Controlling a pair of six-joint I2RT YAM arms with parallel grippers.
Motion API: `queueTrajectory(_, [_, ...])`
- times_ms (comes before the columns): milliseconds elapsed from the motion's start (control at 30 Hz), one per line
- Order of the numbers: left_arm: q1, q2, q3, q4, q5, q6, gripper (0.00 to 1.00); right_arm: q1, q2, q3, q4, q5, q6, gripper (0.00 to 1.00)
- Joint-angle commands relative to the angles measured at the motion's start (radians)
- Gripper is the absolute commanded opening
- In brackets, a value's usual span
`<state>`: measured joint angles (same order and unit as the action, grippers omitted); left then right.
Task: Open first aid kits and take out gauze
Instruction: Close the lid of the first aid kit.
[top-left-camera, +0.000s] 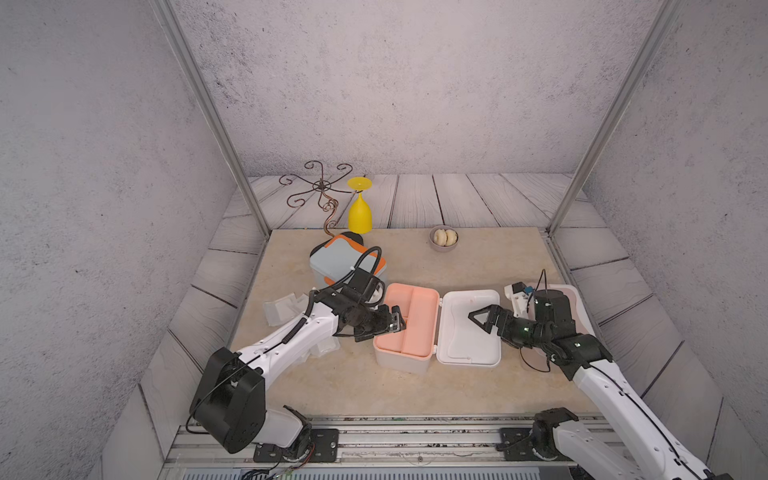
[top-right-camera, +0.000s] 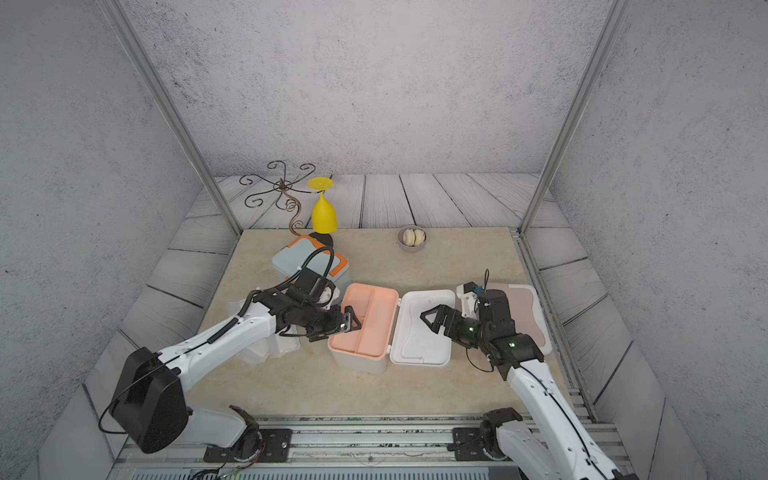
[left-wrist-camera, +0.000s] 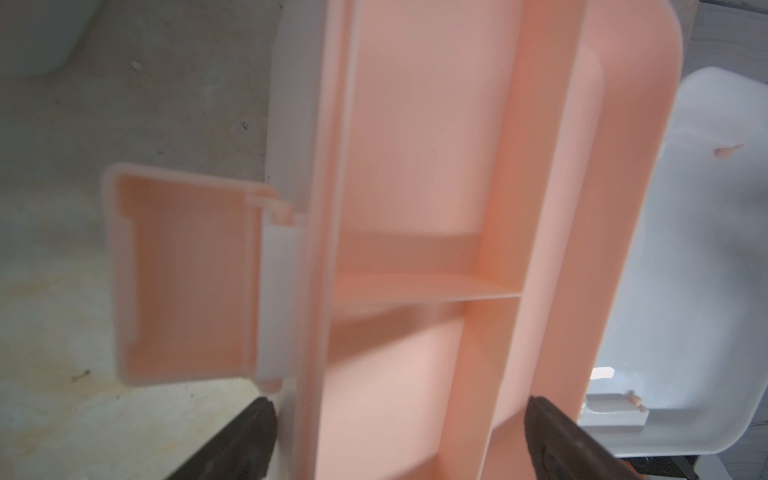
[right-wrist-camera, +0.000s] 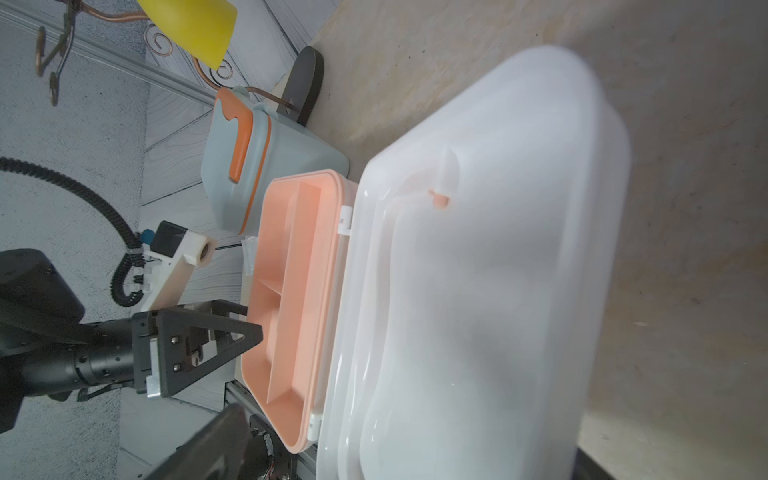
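Jaws released, the left pincer (top-left-camera: 398, 320) hovers over the left rim of the open white box (top-left-camera: 399, 365), whose peach tray (top-left-camera: 419, 324) runs lengthwise away from the robot, while the right pincer (top-left-camera: 478, 322), also released, hangs above the lid (top-left-camera: 465, 349), and gauze packets (top-left-camera: 282, 309) lie on the table (top-left-camera: 374, 395) to the box's left.

Yellow glass (top-left-camera: 360, 216) hung inverted on wire rack (top-left-camera: 320, 187), grey bowl (top-left-camera: 444, 248)
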<state>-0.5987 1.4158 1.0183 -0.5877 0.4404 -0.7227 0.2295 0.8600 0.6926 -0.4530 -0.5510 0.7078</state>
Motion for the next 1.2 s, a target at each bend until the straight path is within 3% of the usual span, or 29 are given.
queueTrajectory(0, [-0.001, -0.013, -0.029, 0.087, 0.091, -0.026, 0.95, 0.001, 0.006, 0.052, 0.013, -0.059, 0.017, 0.99])
queueTrajectory(667, [-0.146, 0.064, -0.019, 0.269, 0.137, -0.105, 0.95, 0.014, 0.033, 0.204, 0.015, -0.135, 0.086, 0.99])
queueTrajectory(1167, [-0.120, -0.103, -0.141, 0.326, 0.066, -0.127, 0.95, 0.113, 0.087, 0.243, 0.082, -0.110, 0.134, 0.99])
